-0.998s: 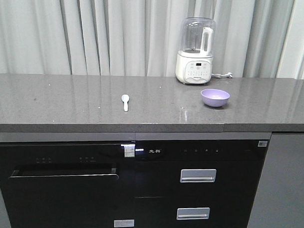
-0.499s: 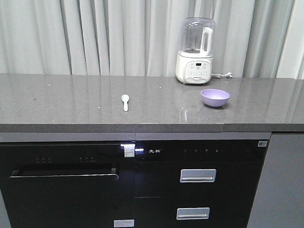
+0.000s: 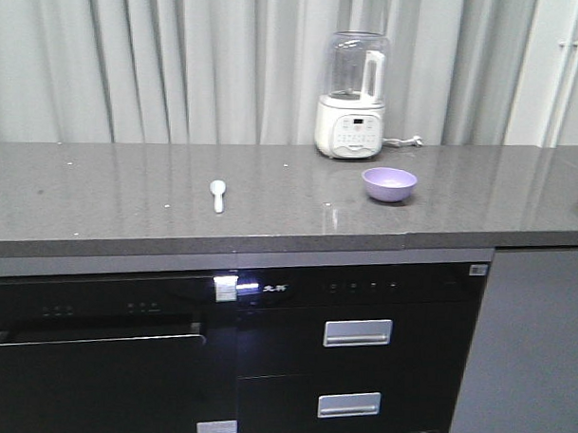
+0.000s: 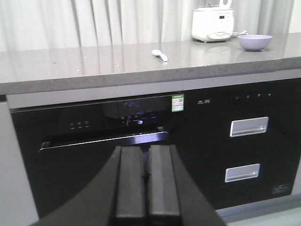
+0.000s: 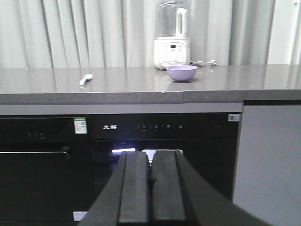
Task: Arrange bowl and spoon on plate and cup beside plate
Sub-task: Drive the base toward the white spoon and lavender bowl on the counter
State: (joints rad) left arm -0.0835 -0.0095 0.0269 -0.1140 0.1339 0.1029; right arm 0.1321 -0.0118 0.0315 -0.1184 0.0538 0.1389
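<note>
Bowl (image 3: pixel 389 184) sits upright on the grey table (image 3: pixel 99 205), toward the right side. It is near a white blender (image 3: pixel 351 95), a little in front of it and to its right, and the two do not touch. The blender stands at the back of the table, close to the pale curtains (image 3: pixel 180 61), with a cord trailing from its right side.

The spoon (image 3: pixel 218 194) lies flat on the table, well apart from the bowl and to its left. Its scoop points toward the curtains and its handle toward the near edge.

Below the table, a black oven (image 3: pixel 94 362) with a long bar handle fills the left of the cabinet front. Two drawers (image 3: pixel 357 333) with silver pulls are stacked to its right, and a plain grey panel (image 3: pixel 536 349) comes after them.

Both arms are held in front of this cabinet, higher than the table top and well away from bowl and spoon. The left gripper (image 4: pixel 146 188) faces the oven door with its jaws clenched together, grasping nothing. The right gripper (image 5: pixel 151 188) faces the dark front further right, and its jaws are likewise pressed together with nothing between them.
</note>
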